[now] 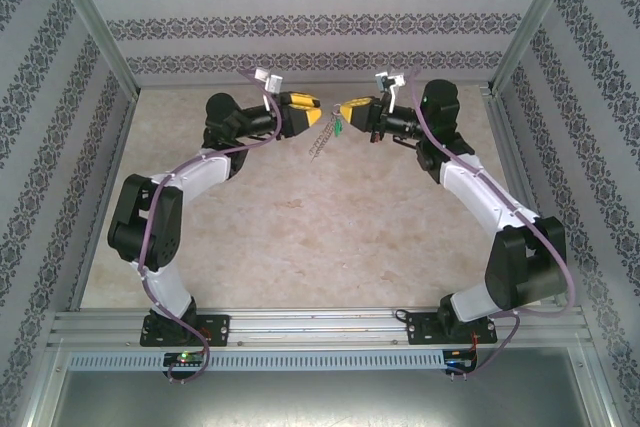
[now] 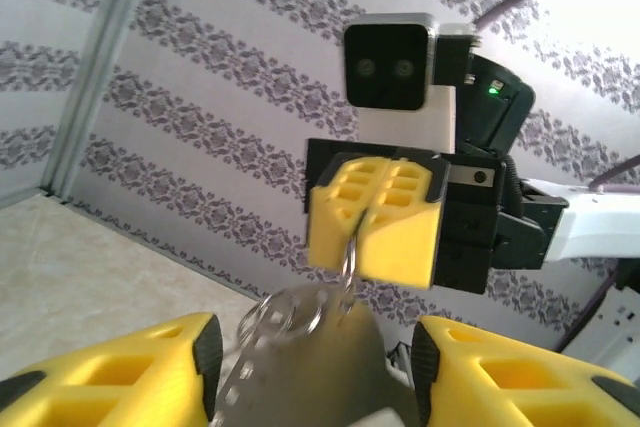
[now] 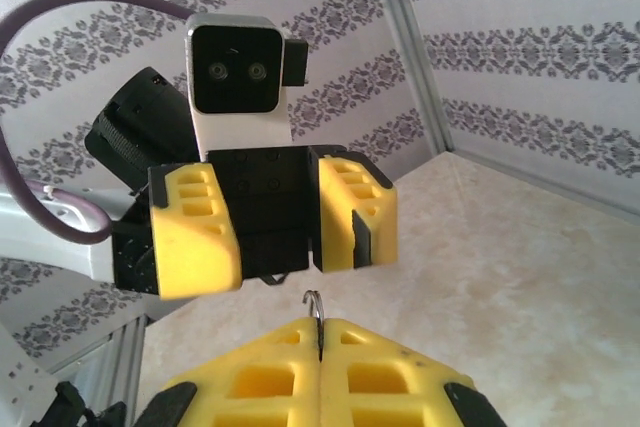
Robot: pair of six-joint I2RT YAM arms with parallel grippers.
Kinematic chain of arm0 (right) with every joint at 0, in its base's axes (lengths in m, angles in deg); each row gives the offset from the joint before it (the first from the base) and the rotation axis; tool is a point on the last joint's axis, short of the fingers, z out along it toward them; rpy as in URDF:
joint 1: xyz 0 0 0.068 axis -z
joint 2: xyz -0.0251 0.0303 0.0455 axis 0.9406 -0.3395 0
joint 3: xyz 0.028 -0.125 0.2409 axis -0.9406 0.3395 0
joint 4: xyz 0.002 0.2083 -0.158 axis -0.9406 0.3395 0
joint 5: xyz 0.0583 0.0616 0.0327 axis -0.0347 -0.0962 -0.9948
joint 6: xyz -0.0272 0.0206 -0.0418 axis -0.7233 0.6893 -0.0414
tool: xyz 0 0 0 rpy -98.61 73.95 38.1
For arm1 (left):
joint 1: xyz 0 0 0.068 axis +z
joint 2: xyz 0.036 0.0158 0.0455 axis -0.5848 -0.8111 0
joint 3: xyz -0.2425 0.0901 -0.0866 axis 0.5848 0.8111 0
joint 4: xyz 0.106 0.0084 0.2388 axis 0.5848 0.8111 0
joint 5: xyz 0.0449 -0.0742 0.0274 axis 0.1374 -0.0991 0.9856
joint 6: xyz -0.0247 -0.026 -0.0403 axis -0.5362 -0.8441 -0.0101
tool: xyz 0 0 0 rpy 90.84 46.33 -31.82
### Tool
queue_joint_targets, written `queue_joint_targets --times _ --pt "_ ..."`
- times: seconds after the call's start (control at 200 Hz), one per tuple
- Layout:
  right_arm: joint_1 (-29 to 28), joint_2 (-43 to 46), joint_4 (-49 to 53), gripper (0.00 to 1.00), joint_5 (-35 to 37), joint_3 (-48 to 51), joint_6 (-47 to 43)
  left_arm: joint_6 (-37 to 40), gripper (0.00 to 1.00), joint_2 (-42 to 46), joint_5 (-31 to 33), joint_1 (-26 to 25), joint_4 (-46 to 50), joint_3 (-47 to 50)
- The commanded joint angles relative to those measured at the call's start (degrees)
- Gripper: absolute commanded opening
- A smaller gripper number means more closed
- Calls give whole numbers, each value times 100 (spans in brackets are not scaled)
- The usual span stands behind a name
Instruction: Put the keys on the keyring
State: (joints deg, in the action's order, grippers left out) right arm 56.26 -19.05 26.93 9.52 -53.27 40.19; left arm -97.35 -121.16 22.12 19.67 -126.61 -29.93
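Note:
My two grippers meet nose to nose above the back middle of the table. The right gripper is shut on the keyring, and a thin wire loop of the ring pokes out between its yellow fingers. Below it hang the green-headed key and the chain. In the left wrist view the keyring dangles from the right gripper as blurred rings and a grey metal piece. My left gripper is open, its fingers either side of that grey piece.
The beige table is walled by patterned panels and aluminium posts. The near rail carries both arm bases.

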Motion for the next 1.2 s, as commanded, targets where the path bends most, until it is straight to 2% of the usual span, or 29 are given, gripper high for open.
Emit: queue_joint_targets --times 0.0,0.185,0.375,0.525,0.68,1.194 --pt "-15 10 1444 0 30 -523 -1388 643 57 364 -158 129 794 -205" --pt "-174 -49 3362 0 362 -1242 -2974 1913 59 525 -300 134 2722 -594" --pt "-396 -152 4631 0 884 -1766 -3954 2781 59 466 -484 127 4227 -1085" --pt "-617 -321 5261 0 1358 -2065 -4384 3592 54 463 -523 13 5386 -1390" --pt "-634 -374 5315 0 1329 -2097 -4426 4434 51 370 -455 -185 6626 -1727" --pt "-616 -409 5302 0 1165 -2115 -4409 4798 49 157 -426 -511 7105 -1882"
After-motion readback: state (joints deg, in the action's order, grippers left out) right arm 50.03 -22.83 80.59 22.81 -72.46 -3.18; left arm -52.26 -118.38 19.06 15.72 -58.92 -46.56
